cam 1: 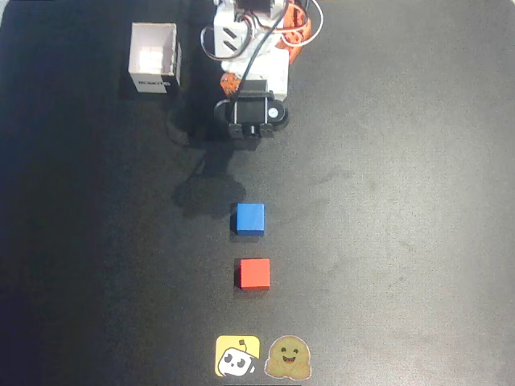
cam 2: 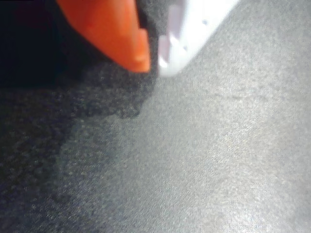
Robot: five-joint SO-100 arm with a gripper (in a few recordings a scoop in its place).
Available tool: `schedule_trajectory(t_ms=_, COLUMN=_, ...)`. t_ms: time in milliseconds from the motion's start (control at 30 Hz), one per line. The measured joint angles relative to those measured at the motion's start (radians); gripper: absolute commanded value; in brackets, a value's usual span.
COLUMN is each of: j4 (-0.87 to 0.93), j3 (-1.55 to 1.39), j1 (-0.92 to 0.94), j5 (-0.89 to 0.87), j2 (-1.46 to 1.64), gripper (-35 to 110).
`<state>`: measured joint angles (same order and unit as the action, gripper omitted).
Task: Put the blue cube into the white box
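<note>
Blue cube [cam 1: 250, 218]: flat on the dark mat [cam 1: 402, 201], well apart from the gripper, straight down the overhead picture from it; untouched, nothing around it.
Gripper [cam 2: 154, 60]: in the wrist view, an orange finger [cam 2: 114, 31] and a white finger [cam 2: 192, 36] with tips close together, only a thin dark gap between; nearly closed, nothing held. Tips hang just above bare mat.
Arm [cam 1: 253, 48]: folded back at the top centre of the overhead view, white and orange body, black camera block [cam 1: 251, 112] at its lower end; gripper itself tucked beneath, not made out from above.
Shadow: dark patch on the mat under and left of the fingers in the wrist view; in the overhead view a faint one trails down from the arm toward the cube.
White box [cam 1: 154, 58]: left of the arm in the overhead view, near it but apart; upright, open top, dark label on the wall facing down the picture. Inside pale; contents too faint to tell.
Red cube [cam 1: 253, 273]: beyond the blue one from the arm, same line, near it with a gap between.
Stickers [cam 1: 263, 357]: two, a yellow one and a tan smiling one side by side, at the bottom edge, farthest from the arm.
</note>
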<state>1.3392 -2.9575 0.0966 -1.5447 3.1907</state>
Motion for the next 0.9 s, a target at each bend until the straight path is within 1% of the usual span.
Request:
schedule_trajectory(t_ms=200, j4=0.014, j3=0.000, j1=0.000, j5=-0.015, j2=0.000, gripper=0)
schedule_trajectory(t_ms=333, j4=0.041, j3=0.101, j1=0.000, j5=-0.021, j2=-0.064, gripper=0)
schedule_trajectory(t_ms=667, j4=-0.014, j3=0.644, j1=0.006, j5=0.067, j2=-0.755, gripper=0)
schedule_trajectory(t_ms=900, j4=-0.106, j3=0.907, j1=-0.005, j5=0.074, j2=-1.173, gripper=0)
